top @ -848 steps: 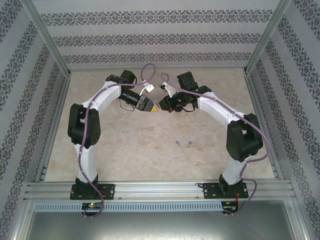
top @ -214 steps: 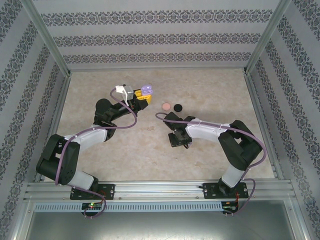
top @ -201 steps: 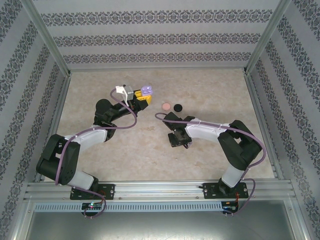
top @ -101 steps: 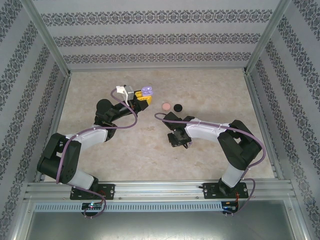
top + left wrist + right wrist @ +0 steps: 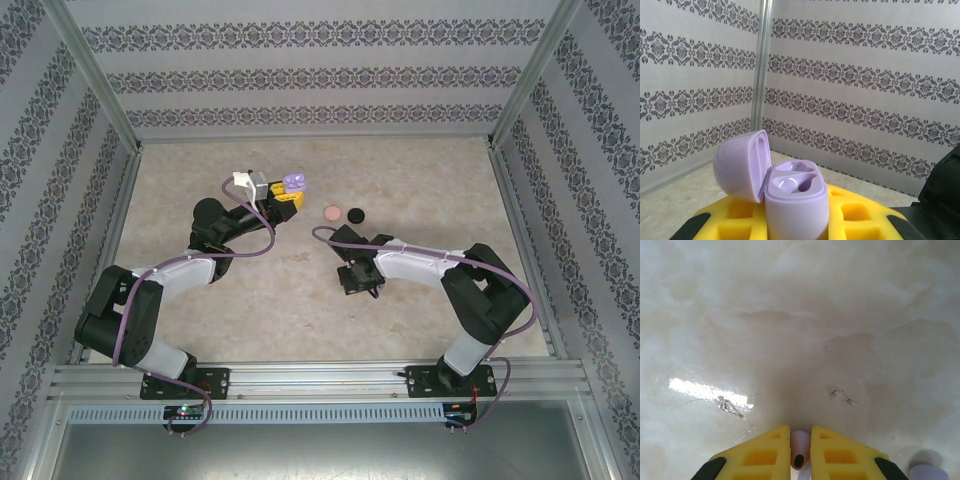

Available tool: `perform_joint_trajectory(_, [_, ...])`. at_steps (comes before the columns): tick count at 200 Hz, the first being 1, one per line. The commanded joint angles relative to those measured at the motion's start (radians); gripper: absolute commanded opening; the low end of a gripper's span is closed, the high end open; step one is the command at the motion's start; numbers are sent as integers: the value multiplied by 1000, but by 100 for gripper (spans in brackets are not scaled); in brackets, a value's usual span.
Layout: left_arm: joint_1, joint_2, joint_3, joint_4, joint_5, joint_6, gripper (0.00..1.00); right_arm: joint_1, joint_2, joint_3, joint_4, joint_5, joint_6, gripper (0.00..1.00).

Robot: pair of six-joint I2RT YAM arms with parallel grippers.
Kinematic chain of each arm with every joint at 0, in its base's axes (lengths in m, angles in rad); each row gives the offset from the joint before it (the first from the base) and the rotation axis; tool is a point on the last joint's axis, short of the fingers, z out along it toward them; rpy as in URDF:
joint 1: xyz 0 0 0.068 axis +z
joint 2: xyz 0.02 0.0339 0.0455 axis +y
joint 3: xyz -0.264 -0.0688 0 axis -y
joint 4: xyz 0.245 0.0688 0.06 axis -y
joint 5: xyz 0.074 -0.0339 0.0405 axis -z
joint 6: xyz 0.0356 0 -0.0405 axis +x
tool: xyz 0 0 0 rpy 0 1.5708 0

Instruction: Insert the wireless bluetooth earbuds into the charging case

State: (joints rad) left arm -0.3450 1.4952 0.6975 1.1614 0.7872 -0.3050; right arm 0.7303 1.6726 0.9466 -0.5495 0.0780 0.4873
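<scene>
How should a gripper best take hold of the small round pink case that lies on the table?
Probably from straight above, fingers on the near and far sides of the small round pink case. It lies flat and low, and the round black case sits close on its right, leaving little room there for a finger.

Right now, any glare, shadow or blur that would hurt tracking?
Right wrist: bright glare streak on the table at left, dark shadow at centre, the pale pink earbud pinched in the right gripper is soft. Left wrist: even light, no harsh glare, purple case slightly soft. Top external: even light, frame posts splay outward.
</scene>
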Motion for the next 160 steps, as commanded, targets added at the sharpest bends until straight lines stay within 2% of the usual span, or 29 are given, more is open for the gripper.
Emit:
perform_joint_trajectory(1, [0, -13, 9, 56, 38, -19, 0, -8, -97, 15, -19, 45, -31, 13])
perform_joint_trajectory(69, [-7, -58, 72, -44, 106, 35, 0, -140, -365, 195, 29, -28, -115, 13])
perform_joint_trajectory(111, [-24, -59, 146, -133, 163, 100, 0, -201, -433, 373, 138, -65, -200, 14])
perform_joint_trajectory(138, [-55, -63, 196, -240, 172, 207, 0, -202, -447, 447, 241, -106, -254, 14])
perform_joint_trajectory(160, [-84, -64, 226, -339, 136, 328, 0, -200, -476, 435, 359, -165, -282, 15])
